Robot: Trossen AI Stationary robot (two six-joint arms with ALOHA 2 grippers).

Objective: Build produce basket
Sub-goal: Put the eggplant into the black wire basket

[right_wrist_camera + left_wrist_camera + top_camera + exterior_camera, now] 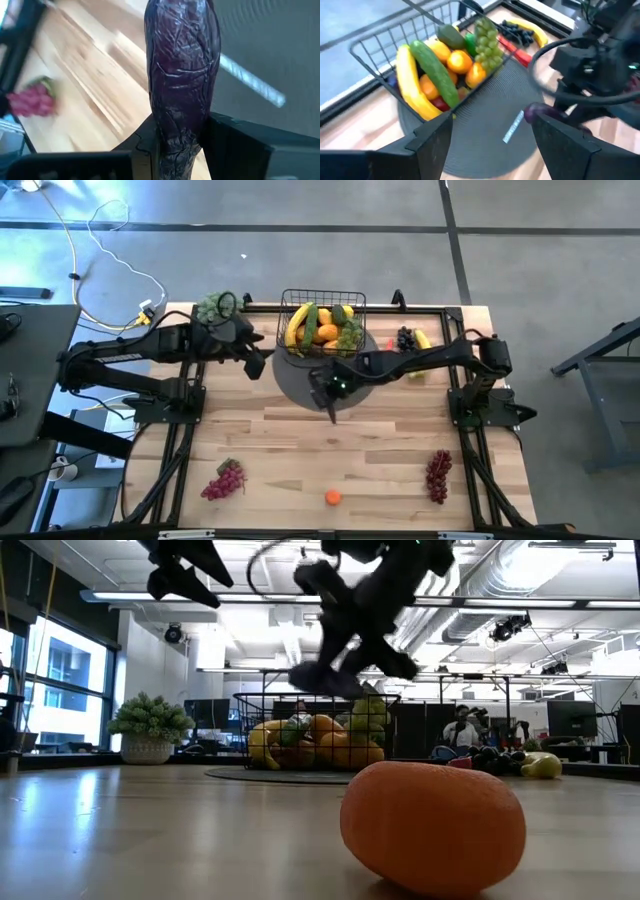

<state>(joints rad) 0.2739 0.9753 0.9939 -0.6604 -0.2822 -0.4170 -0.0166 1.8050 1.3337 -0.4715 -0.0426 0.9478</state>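
Observation:
The black wire basket (322,308) stands on a dark round mat (300,385) at the table's far middle. It holds a banana, a cucumber, orange fruits and green grapes (487,42). My right gripper (331,398) is over the mat's near edge, shut on a dark purple eggplant (180,75). My left gripper (258,363) hangs open and empty to the left of the basket, above the mat's left edge; its two fingers show apart in the left wrist view (490,145). Loose produce lies around on the table. My right gripper pinches the eggplant between its two fingers (227,135), on the part nearest the wrist (175,137). The rest of the eggplant sticks out forward past the fingers. In the low view the gripper (335,675) is well above the table, the eggplant lifted clear.
Dark grapes (405,338), a banana (424,340) and a red chili (517,52) lie right of the basket. Red grapes (225,480), an orange fruit (332,498) and more red grapes (438,475) lie near the front edge. A grey-green leafy bunch (210,307) stands far left.

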